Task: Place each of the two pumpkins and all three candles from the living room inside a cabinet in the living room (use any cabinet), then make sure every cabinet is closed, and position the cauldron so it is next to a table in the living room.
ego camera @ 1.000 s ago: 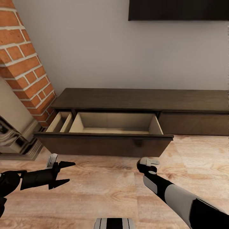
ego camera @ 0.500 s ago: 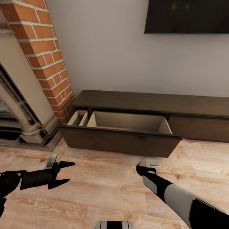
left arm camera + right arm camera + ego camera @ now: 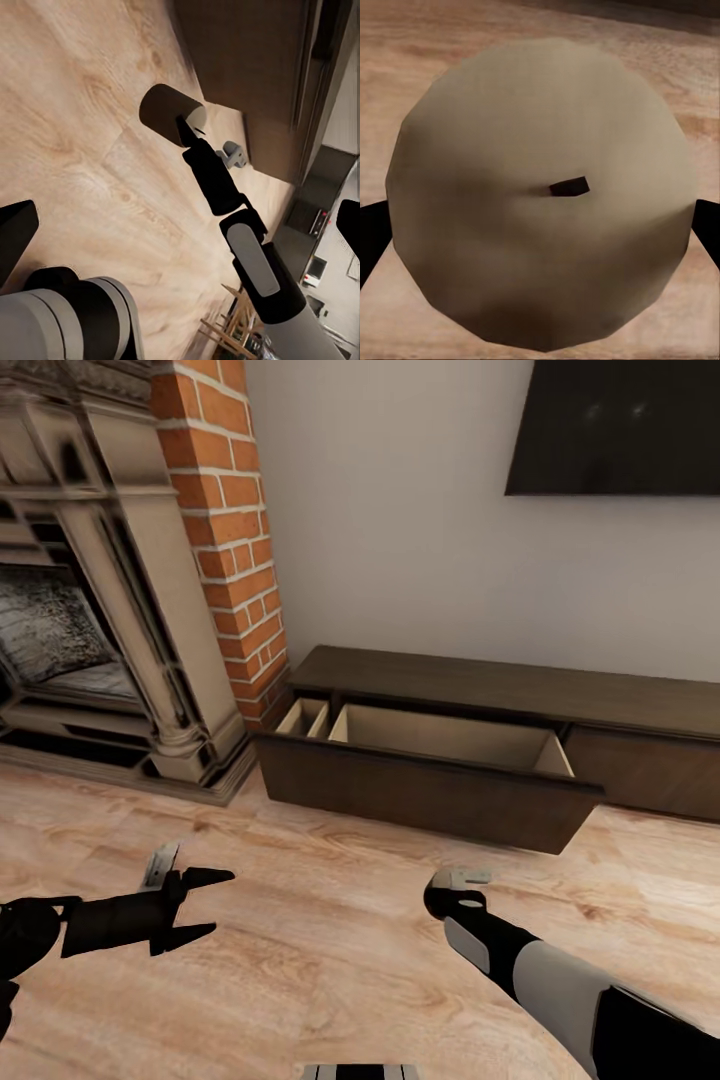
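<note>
A head camera looks down over a pale wood floor toward a white wall. At about 3 o'clock in this view sits the cabinet, a long low dark brown unit, with one wide drawer pulled out and its pale beige inside bare as far as can be seen. At 10 o'clock stands a stone fireplace beside a brick column, and a dark screen hangs on the wall at 2 o'clock.

The left gripper reaches in from 8 o'clock, its two dark fingers spread wide apart with nothing between them, hanging above the floor. The right gripper comes in from 4 o'clock. Its wrist camera shows the flat round top of a candle, pale beige-grey with a small dark wick, sitting between the two dark fingers. The left wrist camera sees the same candle as a short cylinder at the tip of the right arm, clear of the floor. The right fingers appear closed on it.

Judgement: one candle is being carried and is not yet in the drawer, which lies some way off at 12 o'clock from the right gripper. The grip seems to be on the candle's smooth round side, so it could slip or roll out during travel. A low approach could also knock the candle against the raised drawer front
</note>
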